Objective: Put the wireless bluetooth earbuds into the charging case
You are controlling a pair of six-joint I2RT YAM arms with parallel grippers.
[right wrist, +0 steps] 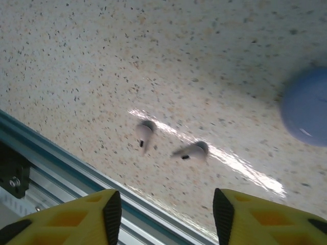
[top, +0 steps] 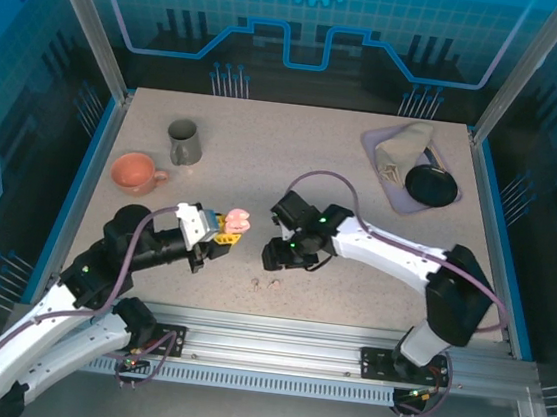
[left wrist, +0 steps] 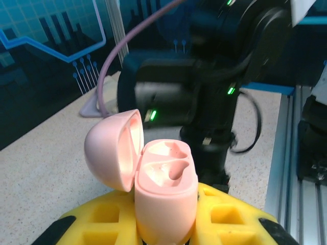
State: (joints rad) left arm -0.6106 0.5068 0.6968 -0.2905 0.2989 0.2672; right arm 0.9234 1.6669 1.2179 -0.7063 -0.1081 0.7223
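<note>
My left gripper (top: pixel 224 230) is shut on a pinkish-beige charging case (left wrist: pixel 166 194) and holds it above the table. The case's lid (left wrist: pixel 112 148) is swung open to the left, and both moulded cavities look empty. Yellow fingers (left wrist: pixel 230 214) clamp the case's lower body. Two pinkish-beige earbuds (right wrist: pixel 144 133) (right wrist: pixel 194 150) lie side by side on the speckled table, seen as small specks (top: pixel 255 282) (top: pixel 275 285) near the front edge. My right gripper (right wrist: pixel 166 214) hovers open over them, nothing between its fingers, just right of the case (top: pixel 239 221).
A lavender round case (right wrist: pixel 306 107) lies on the table beyond the buds. The metal front rail (right wrist: pixel 51 163) runs close to them. An orange cup (top: pixel 137 172) and grey mug (top: pixel 183 142) stand back left. A tray (top: pixel 382 180) with cloth and a black disc (top: pixel 432 184) sits back right.
</note>
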